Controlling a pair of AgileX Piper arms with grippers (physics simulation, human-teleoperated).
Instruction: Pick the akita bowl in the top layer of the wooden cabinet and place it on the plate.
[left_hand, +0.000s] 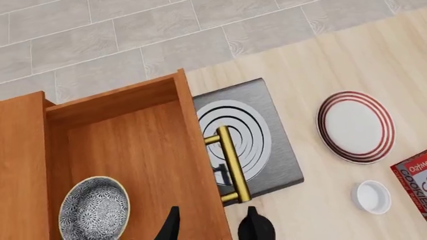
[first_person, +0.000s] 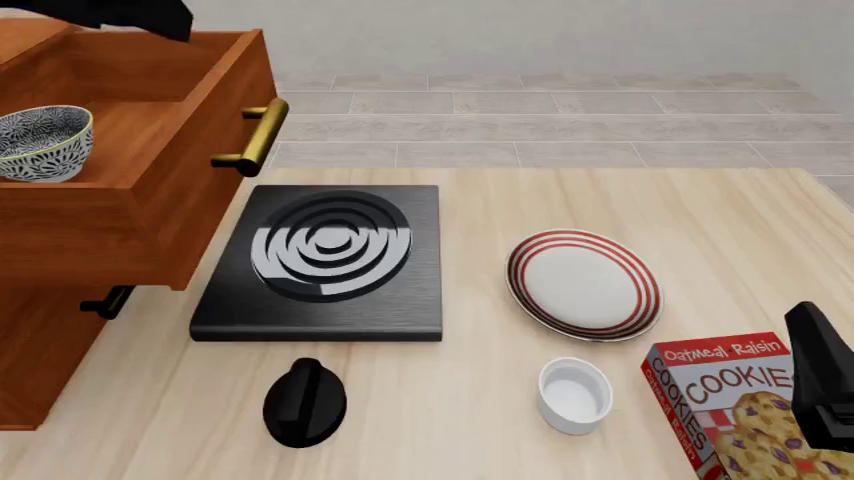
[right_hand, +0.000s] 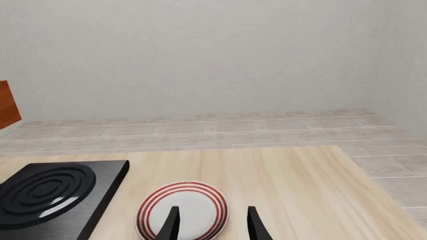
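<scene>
Akita bowl sits in the pulled-out top layer, just beside and below the left gripper, whose fingers are spread, empty | likely rigid glazed ceramic, light, slippery, chippable: pinch one rim wall | drawer walls crowd the descent; lift straight up | plate well apart, bare | right gripper parted, empty.

1. Simulated kitchen setting, rendered rather than photographed.
2. Pale wood worktop carrying a black stove with white rings.
3. Right of the stove: red-ringed plate, white cup, cookie box.
4. Behind the stove: grey tiled floor, plain wall.
</scene>
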